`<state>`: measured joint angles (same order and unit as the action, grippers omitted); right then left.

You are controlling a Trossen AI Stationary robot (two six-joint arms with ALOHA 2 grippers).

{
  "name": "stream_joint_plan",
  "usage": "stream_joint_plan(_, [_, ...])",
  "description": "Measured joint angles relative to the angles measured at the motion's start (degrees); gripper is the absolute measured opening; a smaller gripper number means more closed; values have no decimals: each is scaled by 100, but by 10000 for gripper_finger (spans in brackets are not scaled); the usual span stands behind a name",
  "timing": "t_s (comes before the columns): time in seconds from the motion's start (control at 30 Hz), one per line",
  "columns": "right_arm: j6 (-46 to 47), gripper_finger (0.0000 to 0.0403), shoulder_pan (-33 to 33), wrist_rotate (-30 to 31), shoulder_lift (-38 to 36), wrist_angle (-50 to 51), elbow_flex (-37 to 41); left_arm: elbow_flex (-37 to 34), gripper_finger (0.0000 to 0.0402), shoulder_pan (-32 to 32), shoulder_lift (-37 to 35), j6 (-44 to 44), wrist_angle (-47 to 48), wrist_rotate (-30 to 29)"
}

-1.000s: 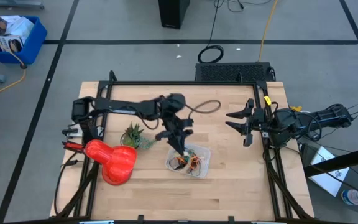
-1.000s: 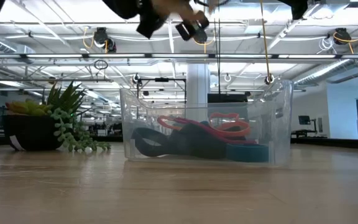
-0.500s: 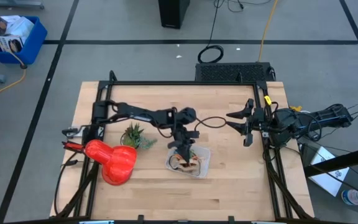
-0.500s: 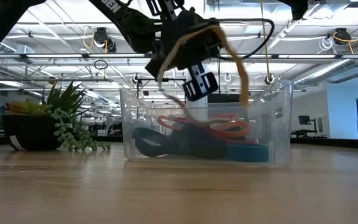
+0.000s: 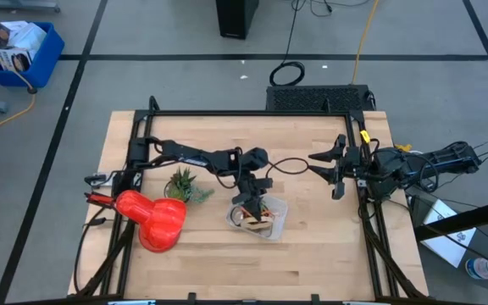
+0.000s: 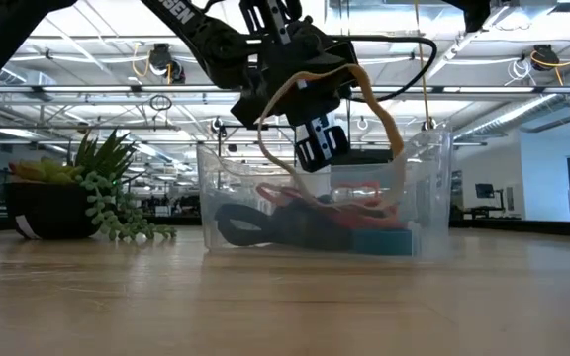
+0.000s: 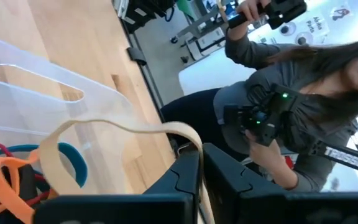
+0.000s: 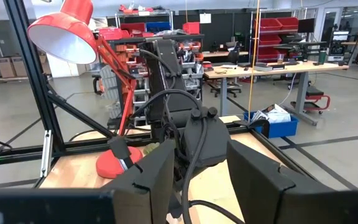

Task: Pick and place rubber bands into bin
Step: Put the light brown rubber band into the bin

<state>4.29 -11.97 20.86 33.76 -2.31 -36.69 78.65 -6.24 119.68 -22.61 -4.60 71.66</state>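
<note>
The clear bin [image 5: 271,222] [image 6: 433,198] stands at the table's middle. It holds red, orange, black and blue rubber bands [image 6: 310,220] [image 7: 5,177]. My left gripper [image 5: 249,203] [image 6: 317,148] [image 7: 201,152] hangs just over the bin's open top, shut on a long tan rubber band [image 6: 379,107] [image 7: 114,127]. That band arcs out and drops into the bin. My right gripper [image 5: 332,174] [image 8: 201,180] waits open near the table's right side, high above the top, with nothing between its fingers. My left gripper pinches a short stretch of the tan band [image 7: 196,144] between its two fingers, which lie across it. They reach over the bin from the table's left side, tipped slightly down. The band hangs slack in a wide loop, its lower part [image 6: 396,193] inside the bin.
A red desk lamp [image 5: 155,220] and a small potted plant [image 5: 183,185] [image 6: 97,188] stand left of the bin. A black cable [image 5: 288,163] runs from the left arm. A black frame [image 5: 252,114] rims the table. A person [image 7: 291,93] stands beyond the table holding a device.
My left gripper has come down and toward the table's right edge, from above the bin's far left corner to just over its opening, rolling a little. It has carried the tan band along. The band's loop now hangs into the bin, and the bin has shifted slightly.
</note>
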Motion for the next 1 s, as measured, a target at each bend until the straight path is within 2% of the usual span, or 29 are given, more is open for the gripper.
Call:
stream_joint_plan(0.13, [0, 141, 0, 0, 1, 0, 0, 0, 33, 3, 0, -2, 0, -46])
stream_joint_plan(0.37, [0, 141, -1, 0, 1, 4, 0, 0, 6, 0, 0, -42, 2, -47])
stream_joint_plan(0.57, [0, 141, -2, 0, 0, 4, 0, 0, 27, 2, 0, -159, 4, -38])
stream_joint_plan(1.0, [-2, 141, -2, 0, 0, 22, 0, 0, 30, -8, -2, -193, 2, -140])
